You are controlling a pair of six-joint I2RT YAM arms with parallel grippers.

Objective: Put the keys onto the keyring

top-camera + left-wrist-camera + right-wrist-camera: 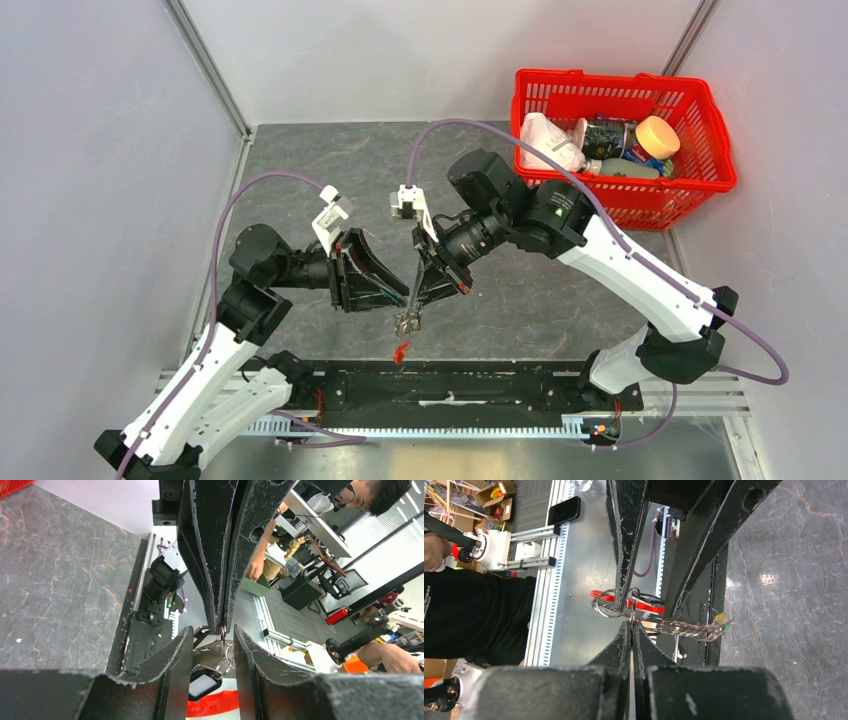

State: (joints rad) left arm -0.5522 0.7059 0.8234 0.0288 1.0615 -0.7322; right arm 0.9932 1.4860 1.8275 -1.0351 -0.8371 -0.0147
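My right gripper [631,624] is shut on a thin metal ring of the keyring [610,606]. A row of linked rings [686,628] runs from it to the right and ends in small green and yellow key heads [724,624]. My left gripper [213,628] is open, its fingers either side of the hanging rings [226,656], a black tag [204,683] and the red strap [215,706]. From above, both grippers meet over the table's near edge, the left gripper [398,298] beside the right gripper [411,307], the key bunch [408,322] and red strap [401,351] dangling below.
A red basket [708,128] with bottles and packets stands at the back right. A black rail [450,390] runs along the near edge between the arm bases. Grey walls close in the left and right sides.
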